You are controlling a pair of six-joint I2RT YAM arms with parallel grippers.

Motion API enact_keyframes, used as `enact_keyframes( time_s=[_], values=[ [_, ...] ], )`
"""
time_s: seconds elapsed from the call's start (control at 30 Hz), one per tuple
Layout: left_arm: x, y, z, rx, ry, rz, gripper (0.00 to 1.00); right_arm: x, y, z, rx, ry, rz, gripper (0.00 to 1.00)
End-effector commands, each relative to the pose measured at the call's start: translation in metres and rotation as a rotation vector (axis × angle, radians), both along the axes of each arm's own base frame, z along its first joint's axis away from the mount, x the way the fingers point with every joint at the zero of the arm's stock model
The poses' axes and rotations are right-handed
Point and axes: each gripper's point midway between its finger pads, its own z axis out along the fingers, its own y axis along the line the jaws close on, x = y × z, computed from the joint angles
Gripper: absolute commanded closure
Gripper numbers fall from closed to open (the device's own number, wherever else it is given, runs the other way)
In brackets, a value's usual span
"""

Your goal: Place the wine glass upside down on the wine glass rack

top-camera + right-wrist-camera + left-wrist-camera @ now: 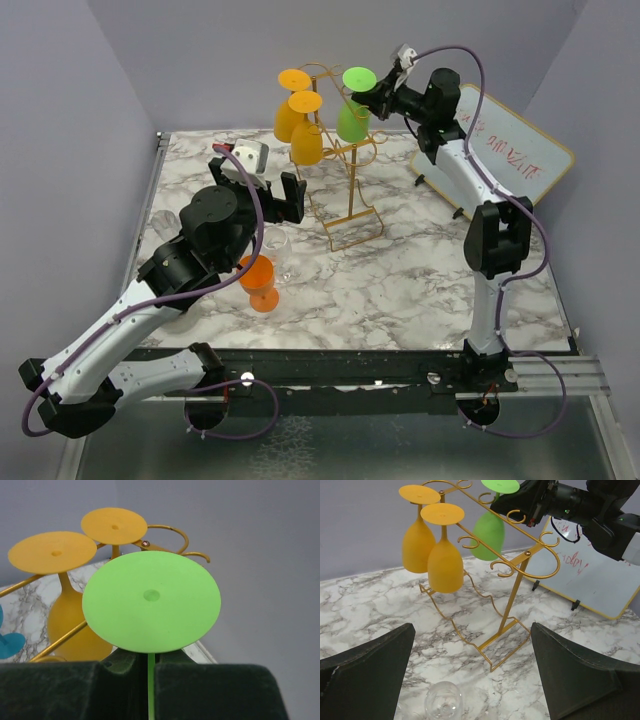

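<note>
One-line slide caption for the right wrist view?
Right tool pinches the stem of the inverted green glass beside two yellow glasses hanging on the rack.

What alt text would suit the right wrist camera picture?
The right gripper pinches the stem of an upside-down green wine glass, its round foot filling the view. Behind, two orange wine glasses hang inverted on a golden wire rack.

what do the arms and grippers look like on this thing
The left arm and right arm share one look: white links between bulky black joints, each trailed by a loose purple cable. The left gripper and right gripper are black with two broad fingers, with a small white camera at the wrist.
</note>
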Motion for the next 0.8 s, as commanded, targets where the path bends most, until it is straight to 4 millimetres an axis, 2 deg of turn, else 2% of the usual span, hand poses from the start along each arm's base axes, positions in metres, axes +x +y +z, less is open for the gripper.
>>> enact_keyframes(
  time_s=[0.0,0.33,0.77],
  values=[
    [-0.002,0.007,-0.002,-0.001,0.002,0.026,0.01,0.008,0.011,0.012,0.043,-0.01,0.0,0.99],
    [-0.004,0.004,0.0,0.001,-0.008,0.0,0.01,0.016,0.016,-0.006,-0.002,-0.003,-0.026,0.99],
    [-0.004,0.004,-0.003,0.006,-0.002,0.001,0.01,0.005,0.027,-0.028,-0.075,0.007,0.053,0.99]
  ],
)
